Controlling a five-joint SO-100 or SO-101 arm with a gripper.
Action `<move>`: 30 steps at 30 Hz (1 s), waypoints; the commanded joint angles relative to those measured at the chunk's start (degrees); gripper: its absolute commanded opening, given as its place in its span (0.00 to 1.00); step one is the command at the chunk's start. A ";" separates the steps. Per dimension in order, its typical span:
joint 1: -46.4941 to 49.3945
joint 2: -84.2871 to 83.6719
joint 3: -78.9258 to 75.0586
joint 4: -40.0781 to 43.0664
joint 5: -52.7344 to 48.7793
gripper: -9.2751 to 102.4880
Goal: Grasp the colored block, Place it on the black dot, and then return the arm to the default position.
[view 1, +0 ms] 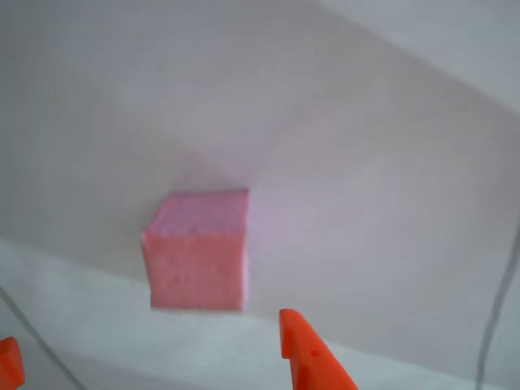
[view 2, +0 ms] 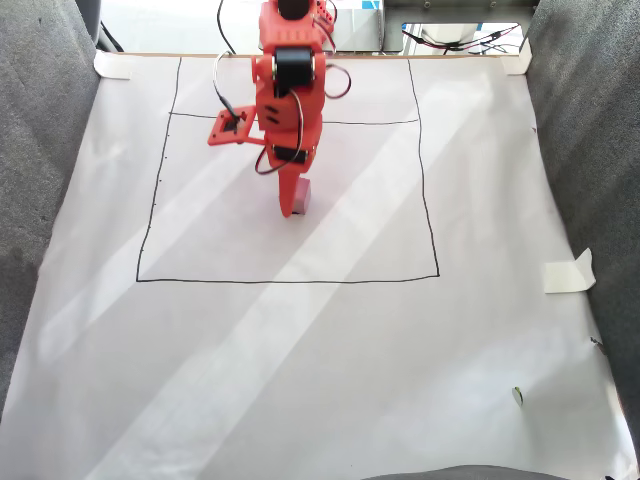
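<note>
Fixed view: arm [view 2: 285, 90] hides most of pink block [view 2: 301, 195]; claw [view 1: 154, 349] gapes wide.

White paper sheet [view 2: 300, 380] (drawn black square [view 2: 437, 200]), tape piece [view 2: 568, 272] beside.

Pink foam block [view 1: 197, 252] sits flat on the white paper, dimpled faces, soft edges. In the fixed view it's [view 2: 298, 196] inside the drawn square, toward the far side.

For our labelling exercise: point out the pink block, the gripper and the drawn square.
pink block [view 1: 197, 264], other view, front face.
gripper [view 1: 150, 349], other view, midway between its orange fingertips.
drawn square [view 2: 290, 281], fixed view, bottom line.
</note>
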State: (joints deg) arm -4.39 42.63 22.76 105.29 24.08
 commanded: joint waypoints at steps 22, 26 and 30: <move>2.64 102.30 98.44 -47.81 -8.09 0.08; 1.67 113.99 107.93 -46.67 -10.02 0.08; 2.55 126.83 117.86 -46.23 -12.39 0.08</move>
State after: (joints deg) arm -2.55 163.48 136.14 58.45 13.18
